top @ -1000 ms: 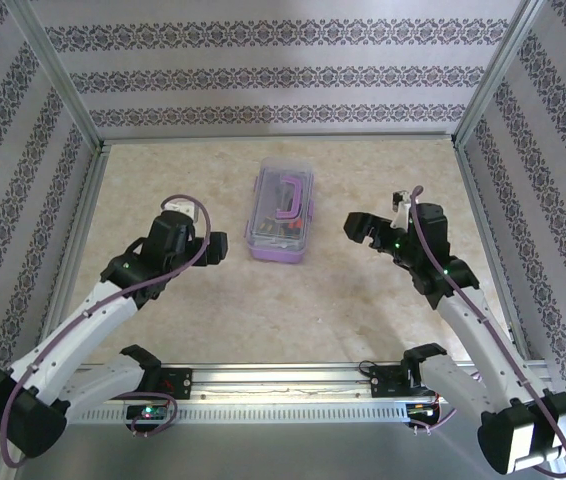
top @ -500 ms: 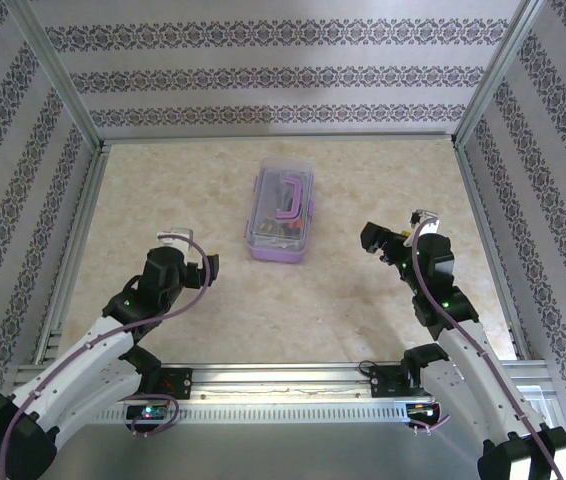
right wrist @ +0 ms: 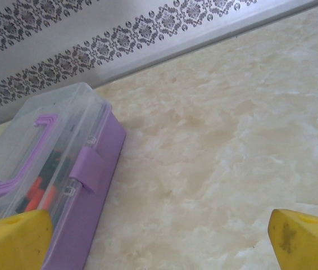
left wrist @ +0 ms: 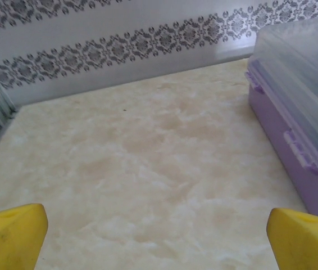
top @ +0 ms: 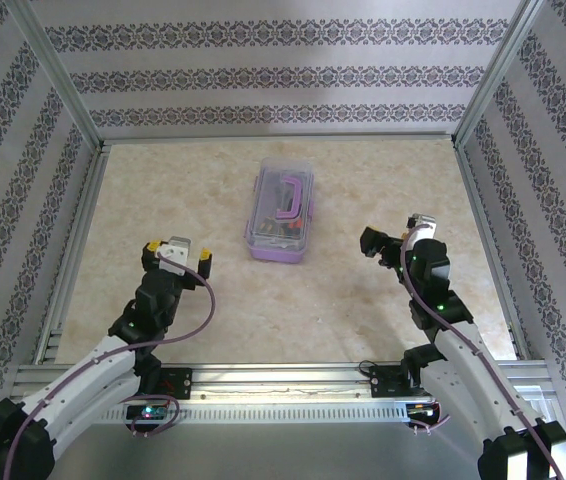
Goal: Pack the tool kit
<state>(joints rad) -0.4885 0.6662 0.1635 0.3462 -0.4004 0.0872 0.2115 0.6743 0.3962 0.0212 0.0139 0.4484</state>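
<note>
Your tool kit box (top: 281, 215) lies shut, lid latched, with screwdrivers (right wrist: 36, 195) showing through it. The left gripper (top: 177, 251) and right gripper (top: 393, 236) stand spread wide and empty. Both have drawn back from the box to either side of it, and the box has not moved. Judgement: packing looks finished, arms retiring.
</note>
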